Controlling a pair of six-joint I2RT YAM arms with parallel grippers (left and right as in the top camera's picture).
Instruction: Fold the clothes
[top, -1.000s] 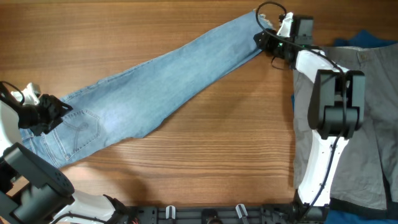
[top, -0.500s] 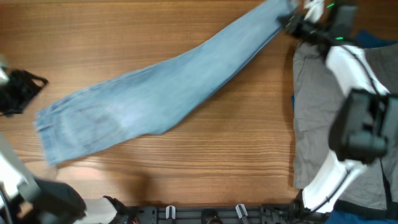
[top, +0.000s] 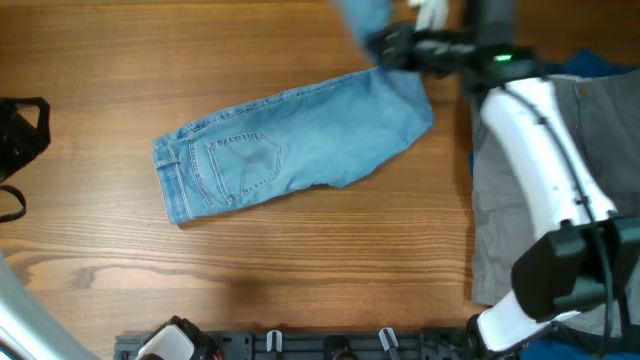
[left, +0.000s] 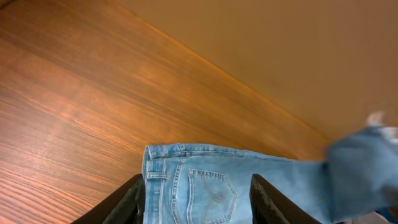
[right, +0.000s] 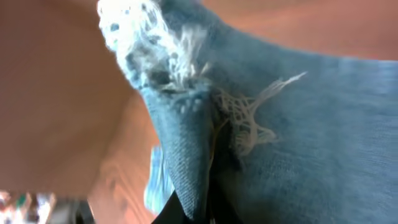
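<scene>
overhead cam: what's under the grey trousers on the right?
A dark blue garment pokes out past the grey trousers' far edge, with a blue sliver at their left edge. How far it runs beneath is hidden by the trousers and the right arm.

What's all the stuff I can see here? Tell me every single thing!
jeans: one, light blue, middle of the table, leg end lifted at the back.
trousers: one, grey, right side of the table.
garment: one, dark blue, far right corner, partly hidden.
table: one, brown wood, under everything.
left tool: one, black, left edge, open, holding nothing.
right tool: one, black, at the back, shut on the jeans' frayed hem.
</scene>
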